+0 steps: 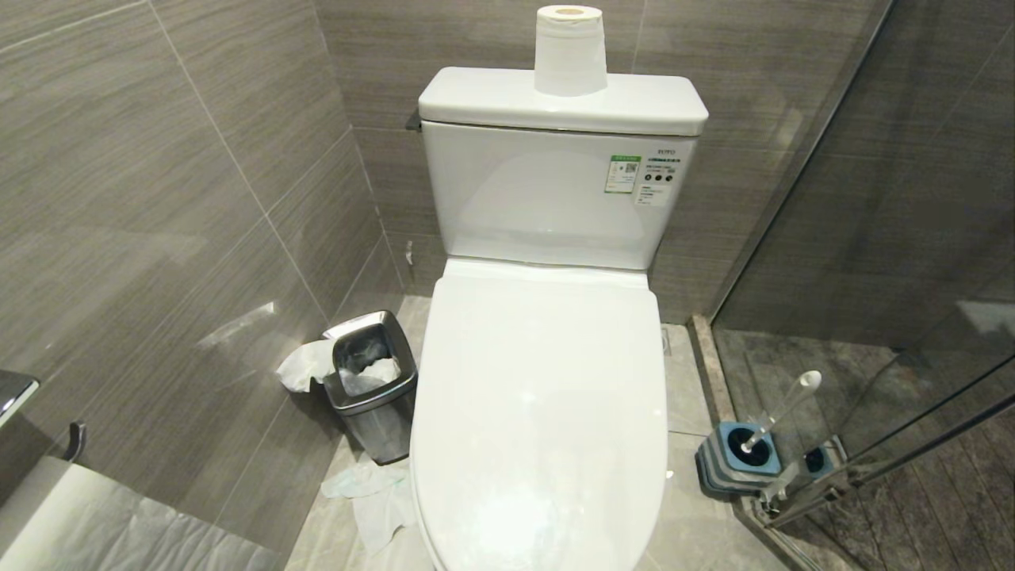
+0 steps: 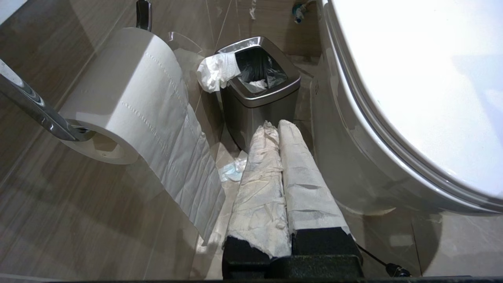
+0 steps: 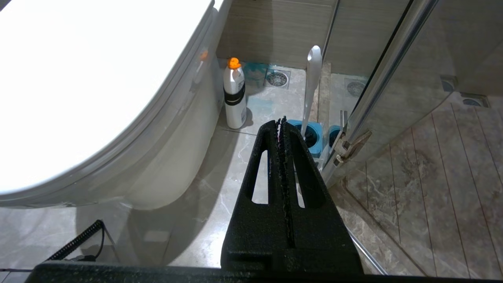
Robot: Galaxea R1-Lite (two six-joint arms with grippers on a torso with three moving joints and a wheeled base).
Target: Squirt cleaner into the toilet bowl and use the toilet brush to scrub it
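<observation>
The white toilet has its lid (image 1: pixel 539 396) down, so the inside of the toilet bowl is hidden; only its outer wall (image 3: pixel 169 157) shows. The toilet brush (image 1: pixel 781 408) stands in its blue-and-grey holder (image 1: pixel 741 456) on the floor to the right, by the glass door. A white cleaner bottle (image 3: pixel 234 98) with an orange cap stands on the floor beside the toilet's base. My right gripper (image 3: pixel 281 120) is shut and empty, pointing toward the brush holder (image 3: pixel 314 135). My left gripper (image 2: pixel 275 125), its fingers wrapped in white paper, is shut and empty beside the bowl's left side. Neither arm shows in the head view.
A steel waste bin (image 1: pixel 373 381) with paper stands left of the toilet, and paper scraps (image 1: pixel 373 492) lie on the floor. A toilet roll (image 1: pixel 569 51) sits on the tank. Another roll (image 2: pixel 129 94) hangs on the left wall. A glass shower door (image 1: pixel 872 238) bounds the right.
</observation>
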